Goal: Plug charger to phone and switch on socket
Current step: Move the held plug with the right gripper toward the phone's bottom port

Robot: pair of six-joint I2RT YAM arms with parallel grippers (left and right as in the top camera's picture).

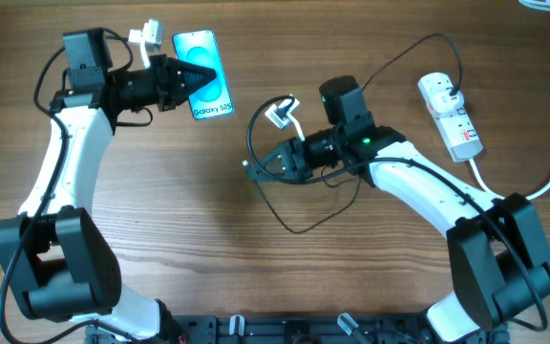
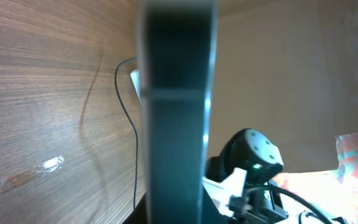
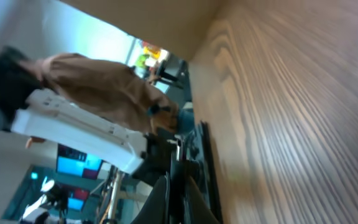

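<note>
The phone [image 1: 214, 99], teal screen up with "Galaxy S25" at its near end, is at the back left of the table. My left gripper [image 1: 205, 78] is shut on it from the left; in the left wrist view the phone [image 2: 176, 112] is a dark blurred bar running up the middle. The charger [image 1: 304, 227], a thin black cable, loops from the socket [image 1: 454, 119] across the table. My right gripper [image 1: 254, 166] is shut on the cable's free end near the table's middle, with the light tip just past the fingertips. In the right wrist view the right gripper [image 3: 180, 186] is pressed together on a thin dark strand.
The white socket's thick white cord [image 1: 542, 182] runs off the right edge. A white plug [image 1: 453, 96] sits in the socket's far end. From the left wrist the right arm [image 2: 253, 158] shows beyond the phone, with the black cable [image 2: 129, 124] lying on the wood.
</note>
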